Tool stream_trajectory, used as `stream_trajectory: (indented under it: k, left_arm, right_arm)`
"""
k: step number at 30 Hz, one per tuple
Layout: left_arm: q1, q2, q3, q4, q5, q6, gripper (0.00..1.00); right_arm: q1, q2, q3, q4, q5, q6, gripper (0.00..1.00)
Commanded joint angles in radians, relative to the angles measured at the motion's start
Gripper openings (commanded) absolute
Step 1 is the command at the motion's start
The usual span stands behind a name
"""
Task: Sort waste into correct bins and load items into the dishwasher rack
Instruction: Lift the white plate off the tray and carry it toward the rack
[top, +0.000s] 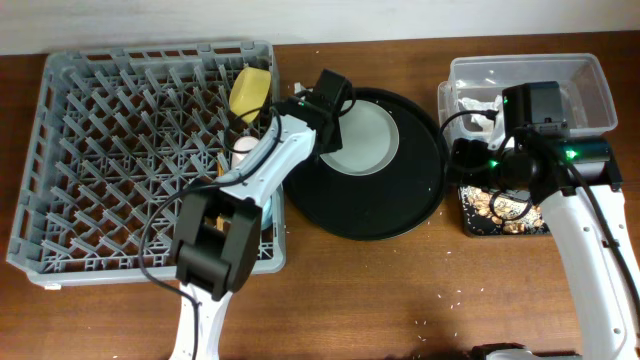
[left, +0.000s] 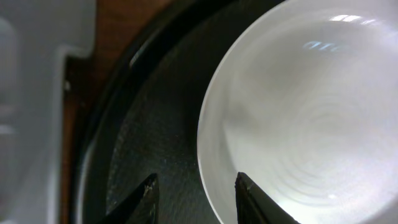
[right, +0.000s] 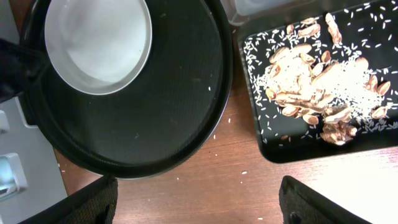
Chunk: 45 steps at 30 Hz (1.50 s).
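Loading part done: the small yellow bowl (top: 250, 88) is stowed in the large square grey plastic dishwasher rack (top: 150, 50), while the pale grey-white round plate (top: 370, 140), just right of the rack, is straddled at its rim, not yet gripped, by the half-open, empty left gripper (left: 196, 186).

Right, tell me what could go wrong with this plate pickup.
The left gripper straddles only the plate's thin glossy rim, so a pinch there may slip. On the way into the dishwasher rack, the plate could knock the yellow bowl already in it.
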Motion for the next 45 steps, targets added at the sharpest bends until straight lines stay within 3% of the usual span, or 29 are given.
stream_trajectory:
  k: [1,5,10,14,16,19,24,29,36,41,45]
  left_arm:
    - [-0.005,0.048,0.0,0.012,-0.006,-0.029,0.39]
    - [-0.013,0.054,0.0,0.026,-0.007,-0.029,0.38]
    - [-0.023,0.087,0.0,0.029,-0.007,-0.029,0.26]
    - [-0.023,0.108,0.0,0.029,-0.007,-0.029,0.25]
    - [-0.023,0.108,0.0,0.029,-0.007,-0.029,0.2]
    - [-0.023,0.108,0.0,0.031,-0.007,-0.029,0.01]
    - [-0.023,0.106,0.002,0.032,-0.007,-0.018,0.01]
    - [-0.02,0.037,0.064,-0.008,-0.027,0.119,0.01]
    - [-0.02,-0.186,0.171,-0.057,-0.245,0.363,0.01]
    - [-0.02,-0.35,0.171,-0.046,-0.509,0.636,0.0]
    - [0.001,-0.393,0.171,-0.023,-0.804,0.746,0.0]
  right_arm:
    - [-0.003,0.003,0.007,-0.004,-0.001,-0.006,0.84]
    - [-0.003,0.003,0.007,-0.004,-0.001,-0.006,0.84]
    - [-0.003,0.003,0.007,-0.007,-0.001,-0.006,0.84]
    - [-0.003,0.003,0.007,-0.007,-0.001,-0.006,0.84]
    - [-0.003,0.003,0.007,-0.007,-0.001,-0.006,0.84]
    - [-0.003,0.003,0.007,-0.007,-0.001,-0.007,0.84]
    - [-0.003,0.003,0.007,-0.005,-0.001,-0.006,0.84]
    - [-0.003,0.003,0.007,-0.005,-0.001,-0.007,0.84]
    - [-0.003,0.003,0.007,-0.005,-0.001,-0.006,0.84]
    - [-0.003,0.003,0.007,-0.005,-0.002,-0.006,0.84]
    - [-0.003,0.003,0.007,-0.004,-0.002,-0.006,0.84]
